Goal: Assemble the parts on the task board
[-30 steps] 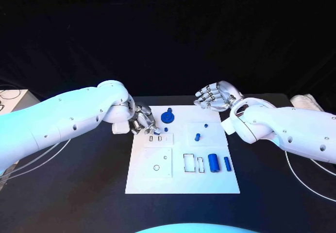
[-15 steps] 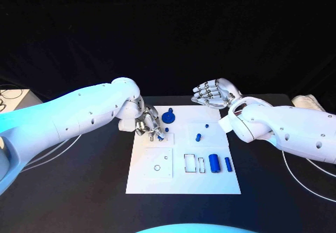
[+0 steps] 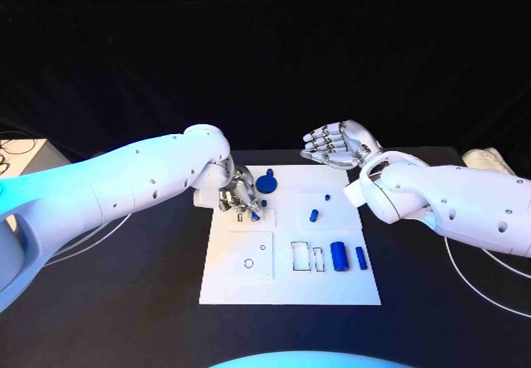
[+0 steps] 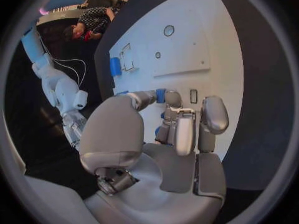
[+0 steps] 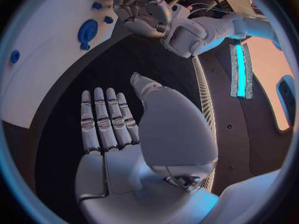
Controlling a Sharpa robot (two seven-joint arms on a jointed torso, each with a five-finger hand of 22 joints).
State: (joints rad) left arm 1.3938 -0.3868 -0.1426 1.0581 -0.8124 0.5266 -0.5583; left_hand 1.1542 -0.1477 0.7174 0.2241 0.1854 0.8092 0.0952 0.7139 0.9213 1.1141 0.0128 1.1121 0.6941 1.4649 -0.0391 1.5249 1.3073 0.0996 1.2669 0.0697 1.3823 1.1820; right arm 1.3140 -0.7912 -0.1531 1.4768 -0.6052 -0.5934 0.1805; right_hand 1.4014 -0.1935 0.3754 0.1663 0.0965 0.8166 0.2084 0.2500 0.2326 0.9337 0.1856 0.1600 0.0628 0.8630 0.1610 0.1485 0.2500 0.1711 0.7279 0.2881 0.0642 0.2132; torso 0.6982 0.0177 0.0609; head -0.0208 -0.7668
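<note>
White board [image 3: 290, 291] is laid flat mid-table [image 3: 133, 307], long side running away from the robot. Blue parts are spread on it: a gear [image 3: 265, 184] near the far left corner, a small peg [image 3: 313, 215] mid-board, a thick cylinder [image 3: 338, 256] and a thin pin [image 3: 361, 258] side by side near the right edge, next to two rectangular slots. A raised square plate with a round hole [image 3: 248, 263] is seen on the left half.

Left hand [image 3: 239, 196] is lowered onto the board's far-left area, just beside the gear, fingers curled down. A small blue part [image 4: 161, 95] is seen at the fingertips [image 4: 172, 99] in the left wrist view, over a small slot; it appears pinched, but the grip cannot be told for sure.

Right hand [image 3: 338, 146] is held up off the table past the board's far right corner, fingers straight and close together, thumb apart, nothing held. In the right wrist view, the black backdrop is seen behind the flat fingers [image 5: 104, 117].
</note>
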